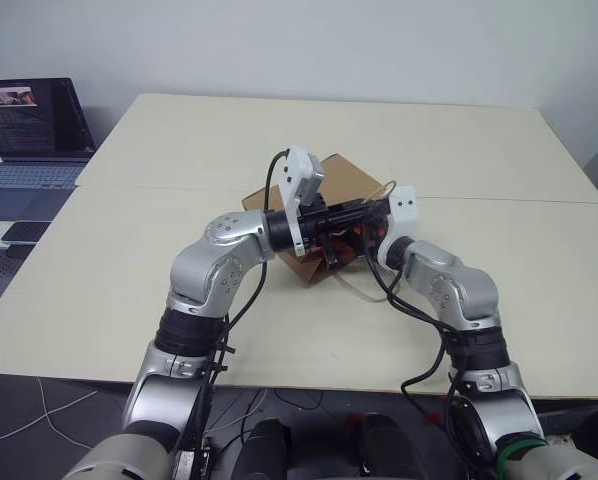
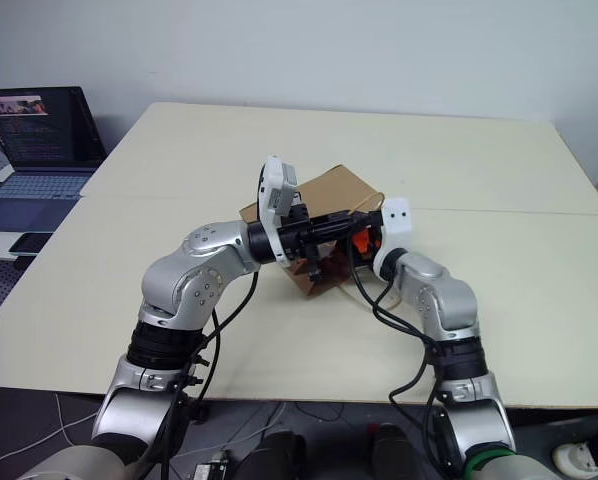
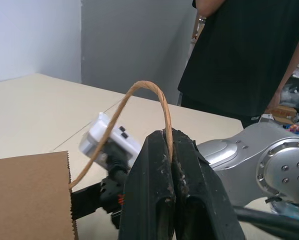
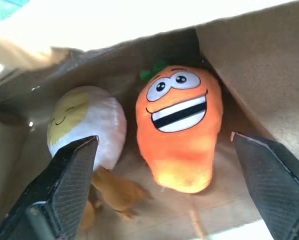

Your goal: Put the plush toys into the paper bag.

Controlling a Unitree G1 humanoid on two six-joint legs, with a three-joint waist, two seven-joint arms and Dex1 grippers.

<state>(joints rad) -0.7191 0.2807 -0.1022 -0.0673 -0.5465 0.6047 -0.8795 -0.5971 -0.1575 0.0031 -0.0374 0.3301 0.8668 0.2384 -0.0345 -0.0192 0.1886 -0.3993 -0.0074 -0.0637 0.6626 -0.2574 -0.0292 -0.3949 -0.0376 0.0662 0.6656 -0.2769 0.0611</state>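
Note:
The brown paper bag lies on its side mid-table, mouth toward me. My left gripper is shut on one of its tan cord handles and holds it up above the bag's edge. Inside the bag lie both plush toys, side by side: the orange carrot with its grinning face, and the white egg with a yellow face. My right gripper reaches into the bag's mouth and stands open, a finger on either side of the toys, touching neither.
The cream table has bare room all around the bag. An open laptop and a phone sit on a side surface at the far left. A person in black stands beyond the table's right side.

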